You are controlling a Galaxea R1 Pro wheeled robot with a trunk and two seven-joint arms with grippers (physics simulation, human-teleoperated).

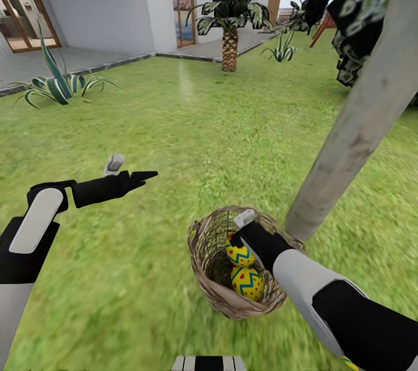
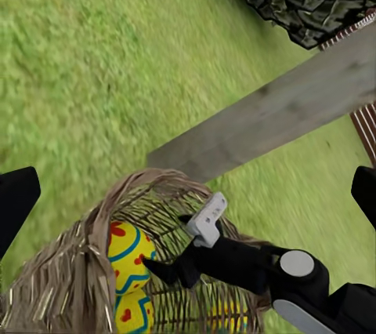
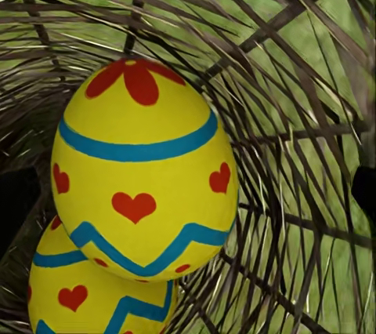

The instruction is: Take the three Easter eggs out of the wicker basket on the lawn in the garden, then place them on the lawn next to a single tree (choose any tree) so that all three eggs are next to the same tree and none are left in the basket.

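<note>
Wide lawn [image 1: 174, 127], with pale tree trunk [image 1: 360, 115] slanting up just beside basket [image 1: 203, 255]. Inside basket, 2 eggs [image 1: 247, 281] stacked, upper egg [image 3: 145, 169] close before right gripper [image 1: 239, 230] dipped over the rim, fingers spread, apparently not yet clamping. Left gripper [image 1: 130, 170] open, empty, well apart above grass.

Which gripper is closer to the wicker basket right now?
Right. The right gripper reaches down into the wicker basket, right by the eggs. The left gripper hangs over open lawn, well off to the basket's left.
</note>
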